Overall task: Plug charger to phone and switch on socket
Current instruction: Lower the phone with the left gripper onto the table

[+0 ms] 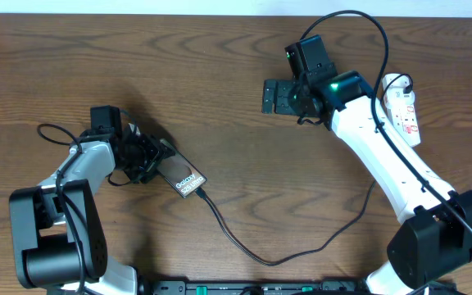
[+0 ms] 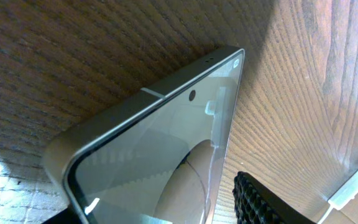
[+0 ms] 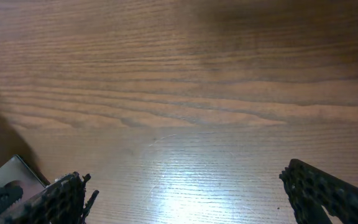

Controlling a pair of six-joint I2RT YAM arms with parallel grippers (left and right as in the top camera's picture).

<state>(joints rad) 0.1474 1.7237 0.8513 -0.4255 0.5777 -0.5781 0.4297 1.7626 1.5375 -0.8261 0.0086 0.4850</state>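
Note:
The phone [image 1: 185, 179] lies flat on the wooden table at the left, with white "Galaxy" lettering on its face. It fills the left wrist view [image 2: 154, 155]. My left gripper [image 1: 143, 157] straddles its upper-left end and is part open around it; one black finger pad [image 2: 260, 202] sits by its right edge. The charger cable [image 1: 273, 262] runs from the phone's lower-right end in a loop toward the right. Its tip sits at the phone's end. The white socket [image 1: 401, 105] with red marks lies at the far right, partly behind my right arm. My right gripper [image 1: 281, 97] is open and empty over bare wood [image 3: 179, 186].
Thick black robot cables arc over the right arm [image 1: 359, 16] and loop beside the left arm [image 1: 52, 131]. The arm bases stand at the front left [image 1: 52, 238] and front right [image 1: 433, 246].

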